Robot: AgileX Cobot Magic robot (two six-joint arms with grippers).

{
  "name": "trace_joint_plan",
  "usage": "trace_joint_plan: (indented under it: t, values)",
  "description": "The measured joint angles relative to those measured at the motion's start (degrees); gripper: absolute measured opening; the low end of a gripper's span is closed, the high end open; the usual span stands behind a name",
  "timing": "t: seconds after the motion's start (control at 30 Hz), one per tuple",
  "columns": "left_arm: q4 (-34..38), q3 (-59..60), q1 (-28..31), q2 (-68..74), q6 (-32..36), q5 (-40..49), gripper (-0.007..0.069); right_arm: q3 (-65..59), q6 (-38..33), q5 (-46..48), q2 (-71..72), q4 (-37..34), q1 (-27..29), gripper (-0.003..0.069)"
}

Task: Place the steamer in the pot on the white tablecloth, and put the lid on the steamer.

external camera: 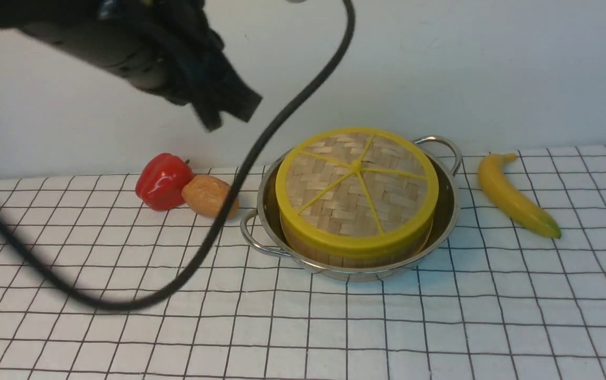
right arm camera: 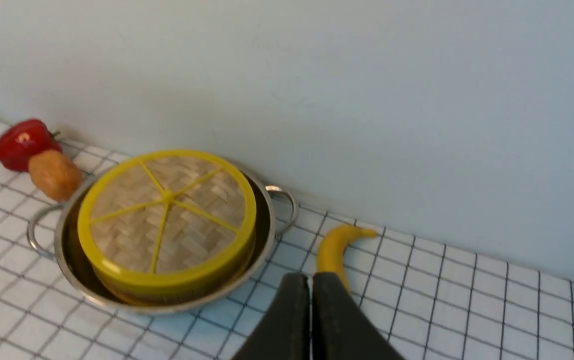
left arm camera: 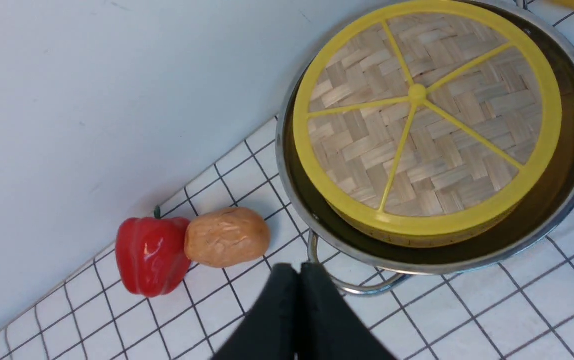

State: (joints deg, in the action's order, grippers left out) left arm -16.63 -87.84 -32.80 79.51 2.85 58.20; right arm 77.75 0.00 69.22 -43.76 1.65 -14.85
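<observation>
Steamer, the round bamboo basket with the upright wooden wall, sat inside the wide, shiny stainless-steel pot, and both pincers were free of it! The left gripper had its fingers pressed together, nothing between them, up in the air; the right gripper was pressed together too, equally empty-handed. Below, the flat woven-bamboo lid with yellow rim and spokes lay right on top of the steamer, capping it! Just beside the pot, on its left, came the brown, potato-like lump, touching the glossy red bell pepper. Over on the right, the curved yellow banana rested on the white, black-gridded tablecloth.
</observation>
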Motion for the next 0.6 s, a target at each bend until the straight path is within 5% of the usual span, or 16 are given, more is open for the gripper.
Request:
trace_joint_plan:
  t: [0.37, 0.6]
  values:
    - [-0.39, 33.03, 0.0, -31.53, -6.86, -9.38, -0.0023, -36.82, 3.46, -20.22, 21.74, 1.51, 0.0, -0.0013]
    - [-0.5, 45.71, 0.0, -44.56, -8.3, -13.53, -0.0023, -42.32, 4.0, -22.94, 22.59, 1.51, 0.0, -0.0008]
